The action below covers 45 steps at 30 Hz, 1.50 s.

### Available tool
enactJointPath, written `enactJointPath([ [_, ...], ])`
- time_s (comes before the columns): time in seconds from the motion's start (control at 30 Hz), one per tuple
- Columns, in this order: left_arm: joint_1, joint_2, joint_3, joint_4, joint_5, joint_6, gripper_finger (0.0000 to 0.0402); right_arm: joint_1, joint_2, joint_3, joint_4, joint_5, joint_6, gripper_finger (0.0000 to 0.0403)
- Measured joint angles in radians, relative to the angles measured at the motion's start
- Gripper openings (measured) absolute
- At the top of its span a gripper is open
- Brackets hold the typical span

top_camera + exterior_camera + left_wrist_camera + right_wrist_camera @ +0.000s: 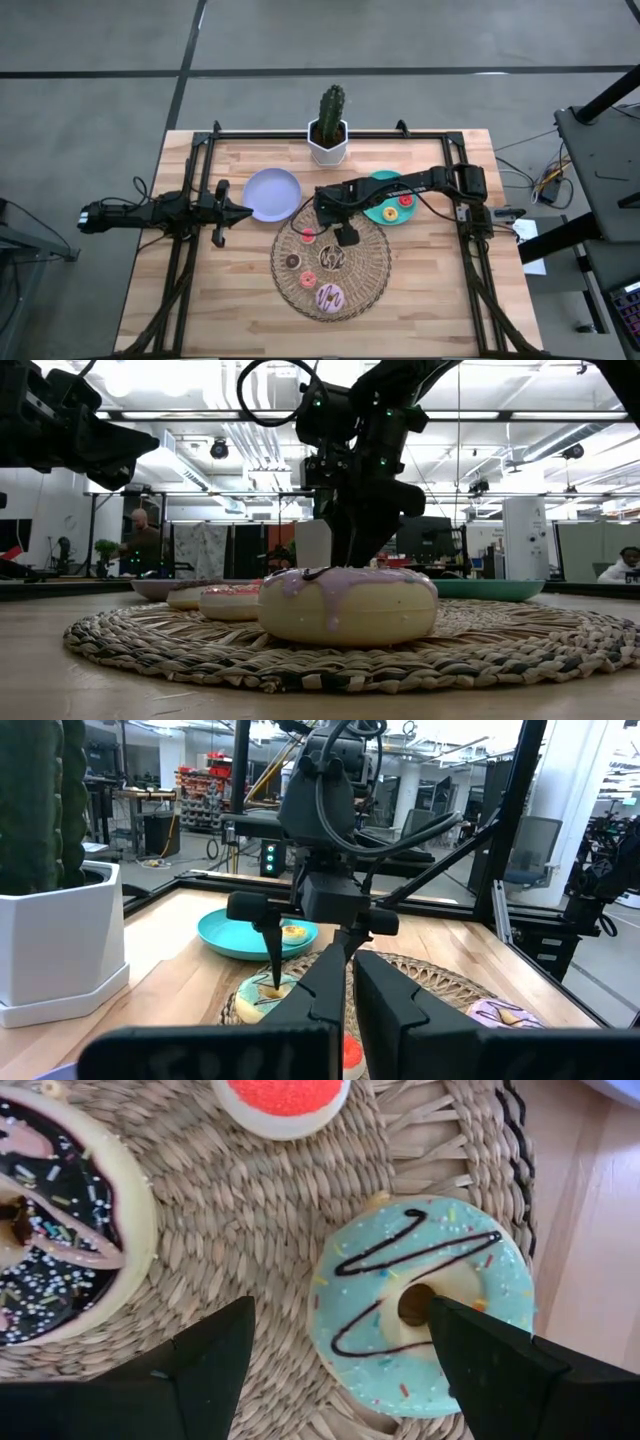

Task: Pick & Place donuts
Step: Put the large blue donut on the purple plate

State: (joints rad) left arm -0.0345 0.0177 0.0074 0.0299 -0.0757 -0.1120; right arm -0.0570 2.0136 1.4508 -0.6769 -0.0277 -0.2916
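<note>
seven donuts show from above. five lie on the round woven mat (372,262): a pale blue-green iced donut (420,1307) with a dark squiggle, a small red one (308,236), a small dark brown one (293,262), a small orange one (309,278) and, nearest the worktop's front edge, a pink-iced one (330,296). two more small ones, red (406,200) and yellow (390,213), sit on the teal plate (378,180).

there is one lavender plate (272,193), bare, and one potted cactus (329,124).

the right gripper (340,1350) hangs over the blue-green donut with its fingers spread wide, one finger above the donut's hole, the other over bare mat; it holds nothing.

the left gripper (243,211) rests closed and empty beside the lavender plate.

no readable writing shows.
</note>
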Motion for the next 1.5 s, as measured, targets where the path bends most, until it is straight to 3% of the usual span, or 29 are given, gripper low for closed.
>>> enactJointPath([
  [0.87, 0.0, 0.0, 0.0, 0.0, -0.001, 0.0, 0.0, -0.003, 0.047, -0.001, 0.031, 0.001, 0.03, 0.0284],
  [1.5, 0.0, 0.0, 0.0, 0.0, -0.001, 0.0, 0.0, -0.014, 0.046, 0.0, 0.032, 0.004, 0.026, 0.0176],
])
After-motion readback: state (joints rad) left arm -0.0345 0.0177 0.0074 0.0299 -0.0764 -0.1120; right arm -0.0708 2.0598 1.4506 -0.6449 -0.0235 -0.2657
